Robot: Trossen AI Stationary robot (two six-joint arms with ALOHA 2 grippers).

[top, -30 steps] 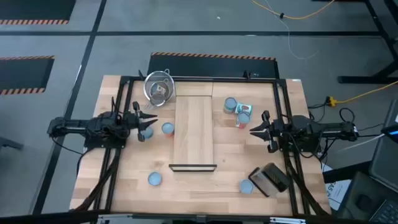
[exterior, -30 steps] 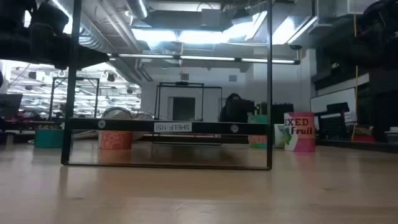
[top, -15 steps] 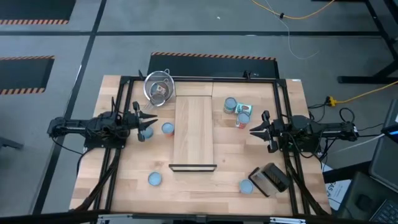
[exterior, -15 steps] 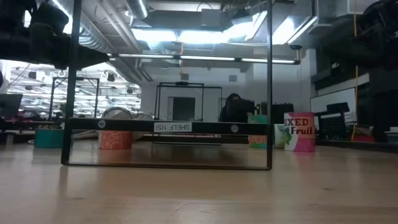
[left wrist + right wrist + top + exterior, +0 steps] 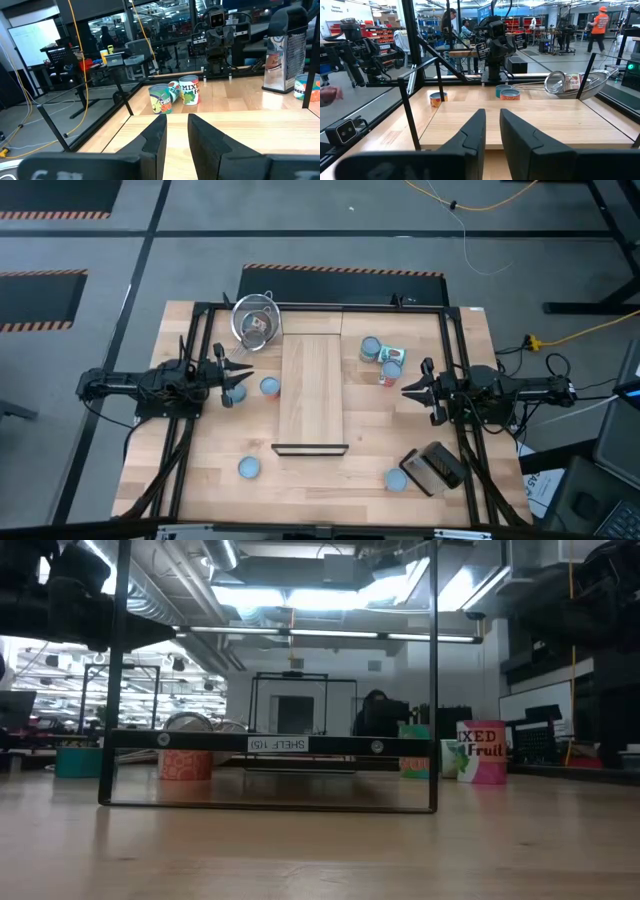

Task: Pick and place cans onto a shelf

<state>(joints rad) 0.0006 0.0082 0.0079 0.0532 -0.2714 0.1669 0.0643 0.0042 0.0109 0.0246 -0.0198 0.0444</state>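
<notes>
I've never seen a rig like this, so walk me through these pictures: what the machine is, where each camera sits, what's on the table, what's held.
This is a robot with two dark arms at a wooden table. One picture looks straight down, one looks level across the tabletop, and two come from cameras on the wrists. The left gripper and right gripper sit on either side of the shelf, a long pale board. Their fingers stand slightly apart and hold nothing. Around it lie blue-topped cans, a wire strainer and a dark box. No can is on the shelf yet.
</notes>
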